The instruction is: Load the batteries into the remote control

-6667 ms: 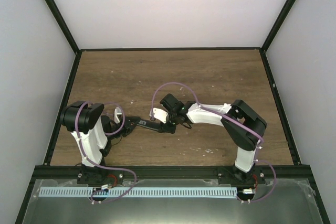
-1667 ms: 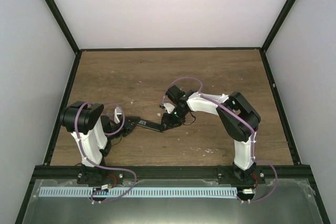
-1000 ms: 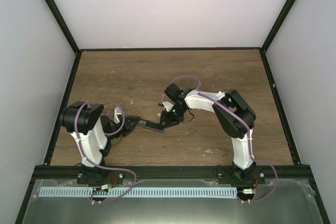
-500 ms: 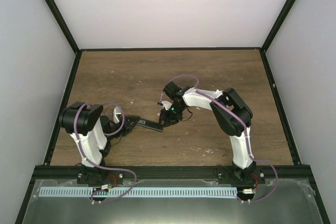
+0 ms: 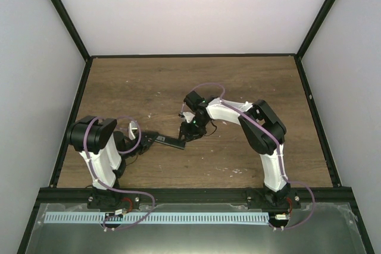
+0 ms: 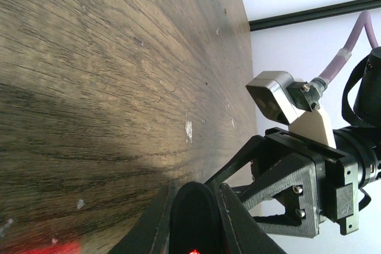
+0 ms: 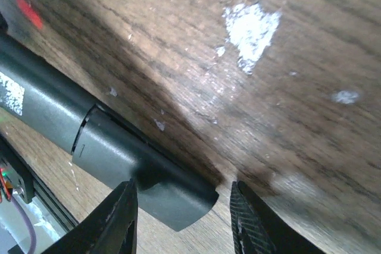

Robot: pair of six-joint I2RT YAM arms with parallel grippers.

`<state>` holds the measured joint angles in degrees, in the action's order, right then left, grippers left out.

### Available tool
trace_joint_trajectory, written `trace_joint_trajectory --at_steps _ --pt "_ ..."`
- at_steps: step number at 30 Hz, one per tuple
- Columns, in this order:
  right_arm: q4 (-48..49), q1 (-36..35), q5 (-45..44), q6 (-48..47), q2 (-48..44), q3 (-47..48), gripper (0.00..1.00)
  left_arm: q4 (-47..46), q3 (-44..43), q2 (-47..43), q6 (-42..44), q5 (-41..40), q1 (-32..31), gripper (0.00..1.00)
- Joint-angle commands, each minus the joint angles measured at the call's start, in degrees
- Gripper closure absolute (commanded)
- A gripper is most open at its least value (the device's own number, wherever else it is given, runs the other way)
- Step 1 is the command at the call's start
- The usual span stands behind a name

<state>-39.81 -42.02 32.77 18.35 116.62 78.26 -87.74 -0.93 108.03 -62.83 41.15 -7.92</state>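
The remote control [image 5: 169,141] is a slim black bar lying left of the table's middle. My left gripper [image 5: 149,140] is shut on its left end. In the left wrist view the remote's rounded end [image 6: 193,221] sits clamped between the two fingers of that gripper [image 6: 194,190]. My right gripper [image 5: 186,132] hangs over the remote's right end. In the right wrist view it [image 7: 181,221] is open, with the remote's grey back and cover seam [image 7: 119,147] between its fingers and not gripped. The green and purple-blue batteries are not in view.
White specks of debris lie on the wooden table near the remote [image 7: 250,25] and at the front right [image 5: 238,171]. A black frame [image 5: 83,99] and white walls close in the table. The right arm's wrist fills the right of the left wrist view [image 6: 297,176].
My right gripper has turned and still sits over the remote's right end. The left arm has stayed put, still holding the remote.
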Motion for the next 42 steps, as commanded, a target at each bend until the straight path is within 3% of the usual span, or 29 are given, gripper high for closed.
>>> trace_joint_trajectory --at_steps 1,11,21,42 --pt "-2.11 0.16 -2.89 0.99 0.48 3.14 0.64 -4.19 1.17 0.08 3.50 -2.12 -0.50 1.00" --pt "-3.37 -0.42 -3.82 1.22 0.40 4.45 0.63 -4.20 1.02 0.03 3.40 -2.13 -0.58 1.00" --pt "-5.88 -2.24 -6.56 0.08 0.45 7.96 0.48 -4.20 0.93 0.08 3.50 -1.95 -0.60 1.00" --pt "-11.09 -6.39 -15.52 -1.74 5.56 13.06 0.47 -4.19 1.10 -0.14 3.59 -2.30 -0.60 1.00"
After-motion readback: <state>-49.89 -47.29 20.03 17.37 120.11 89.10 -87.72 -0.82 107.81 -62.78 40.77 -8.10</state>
